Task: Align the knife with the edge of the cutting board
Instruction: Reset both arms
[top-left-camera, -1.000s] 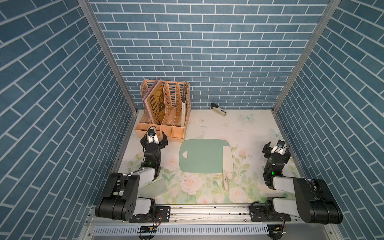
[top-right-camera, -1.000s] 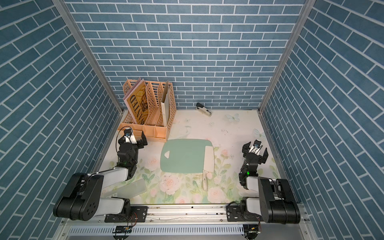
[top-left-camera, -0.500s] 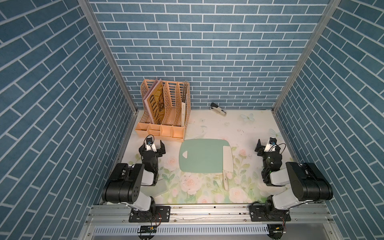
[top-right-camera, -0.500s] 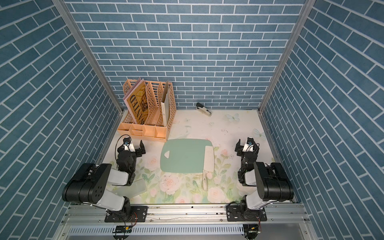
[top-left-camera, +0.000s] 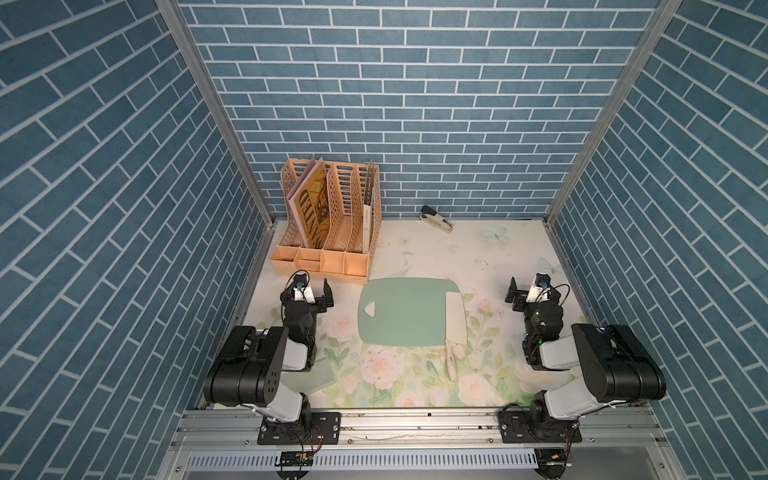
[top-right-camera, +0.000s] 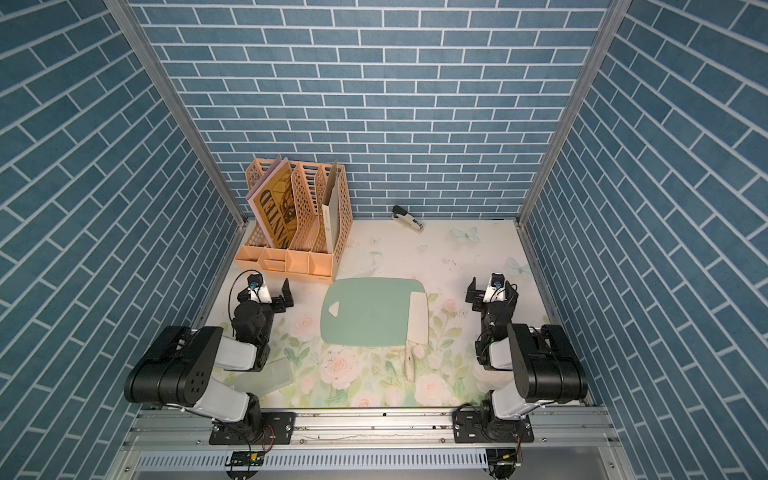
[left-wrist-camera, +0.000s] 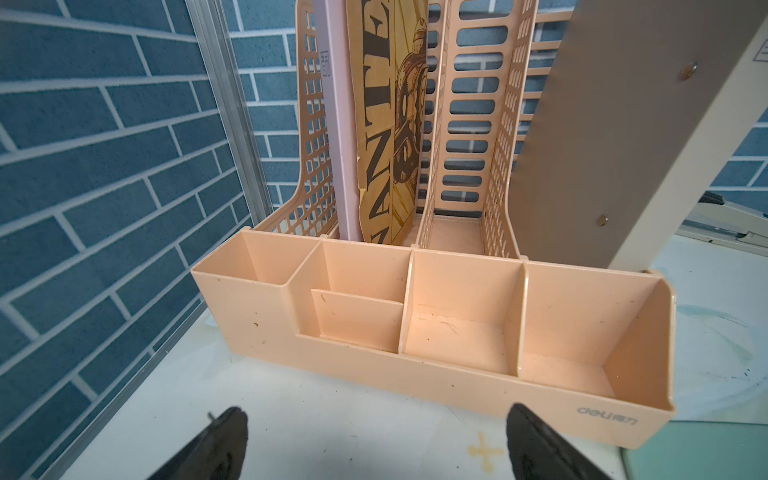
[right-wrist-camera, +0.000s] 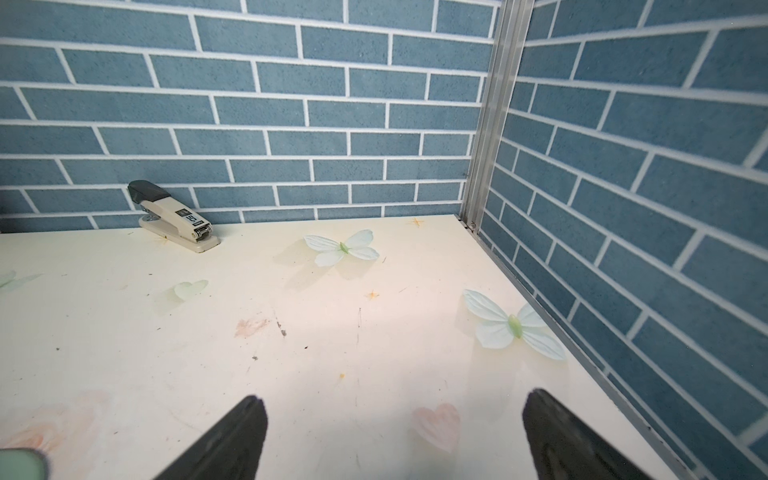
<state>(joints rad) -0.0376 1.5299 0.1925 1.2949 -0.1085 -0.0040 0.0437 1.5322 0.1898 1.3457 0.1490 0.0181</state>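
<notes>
Knife laid along the cutting board's short side, both claws spread and empty.

The knife (top-left-camera: 455, 322), white with a broad rectangular blade and a pale cream handle, lies flat with its blade along the right short side of the sage-green cutting board (top-left-camera: 401, 313). Its handle juts past the near long edge onto the flowered worktop (top-left-camera: 469, 253). The board's small hole is near the opposite short side. The left claw (left-wrist-camera: 376, 415) faces a peach desk organizer (top-left-camera: 328, 237), and the right claw (right-wrist-camera: 395, 399) faces bare worktop, both well apart from the knife. A stapler (top-left-camera: 436, 219) sits by the blue brick wall (top-left-camera: 395, 104).
</notes>
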